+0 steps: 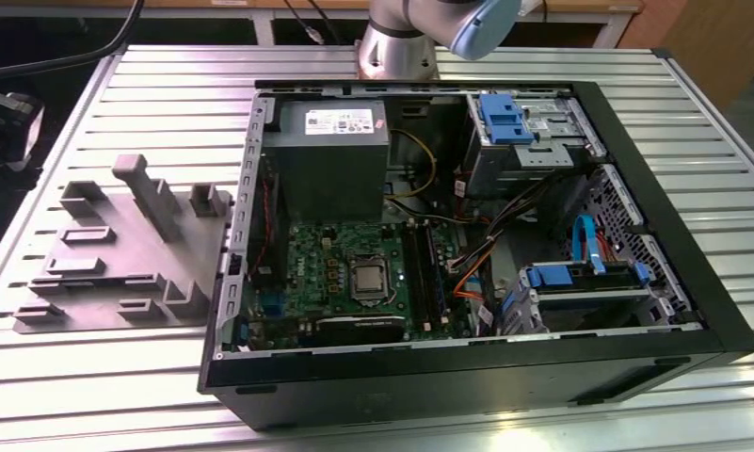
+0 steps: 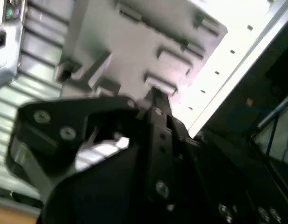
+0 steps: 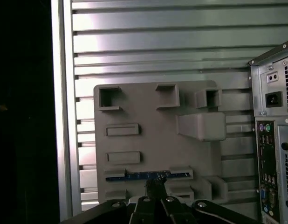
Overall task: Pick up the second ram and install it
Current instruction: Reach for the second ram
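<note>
The gripper (image 3: 155, 185) hangs over a grey fixture (image 1: 116, 275) that sits on the slatted table (image 1: 540, 61), at the exterior view's left of the open case (image 1: 477, 363). In both wrist views its fingertips are drawn together into one dark point with no gap between them and nothing held. The ram (image 3: 134, 175) lies flat on its edge in a low slot of the fixture, a thin blue strip running crosswise. In the first wrist view the fingertips cover its middle, but they are well above it and do not touch it. The other pockets and blocks of the fixture near it show bare grey. The case lies on its side just beside the fixture, with its rear ports facing that way. Inside it are the green motherboard (image 1: 339, 254) and, farther back, the grey power supply (image 1: 332, 155). The arm (image 1: 402, 42) rises from its base at the far edge of the table, behind the case.
</note>
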Action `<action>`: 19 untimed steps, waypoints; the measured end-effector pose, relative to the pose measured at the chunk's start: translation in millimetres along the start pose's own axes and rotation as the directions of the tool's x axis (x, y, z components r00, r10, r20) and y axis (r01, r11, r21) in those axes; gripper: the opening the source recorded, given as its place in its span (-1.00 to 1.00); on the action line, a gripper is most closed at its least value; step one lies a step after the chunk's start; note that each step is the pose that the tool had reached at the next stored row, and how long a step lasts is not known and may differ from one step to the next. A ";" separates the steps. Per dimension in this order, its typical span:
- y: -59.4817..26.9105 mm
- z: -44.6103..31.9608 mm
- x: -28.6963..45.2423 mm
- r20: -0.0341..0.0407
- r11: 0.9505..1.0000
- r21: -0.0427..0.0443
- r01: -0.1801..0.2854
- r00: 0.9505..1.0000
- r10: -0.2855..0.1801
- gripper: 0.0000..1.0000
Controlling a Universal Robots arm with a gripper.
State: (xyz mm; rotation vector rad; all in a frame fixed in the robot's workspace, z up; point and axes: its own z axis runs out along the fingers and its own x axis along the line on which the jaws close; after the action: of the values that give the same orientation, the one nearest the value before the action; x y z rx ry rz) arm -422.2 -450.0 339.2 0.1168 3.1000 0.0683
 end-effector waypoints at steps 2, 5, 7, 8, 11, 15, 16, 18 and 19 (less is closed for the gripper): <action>0.1 0.1 -1.6 0.000 1.000 0.000 0.000 1.000 0.000 -0.80; -0.1 0.3 -1.7 0.000 1.000 0.000 0.000 1.000 0.000 -0.80; -2.1 1.6 -2.2 0.000 1.000 0.000 0.000 1.000 0.000 -0.80; -3.9 2.7 -2.4 0.000 1.000 0.000 0.000 1.000 0.000 -0.80; -11.7 5.6 -3.2 0.000 1.000 0.000 0.000 1.000 0.000 -0.80; -19.8 9.9 -7.4 0.000 1.000 0.000 0.000 1.000 0.000 -0.80; -19.7 11.1 -10.1 0.000 1.000 0.000 0.000 1.000 0.000 -0.80; -19.5 13.6 -14.7 0.000 1.000 0.000 0.000 1.000 0.000 -0.80; -19.5 15.4 -15.5 0.000 1.000 0.000 0.000 1.000 0.000 -0.80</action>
State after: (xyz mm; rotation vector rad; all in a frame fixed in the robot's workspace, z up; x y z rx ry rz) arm -407.6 -470.0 323.6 0.1170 3.0999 0.0683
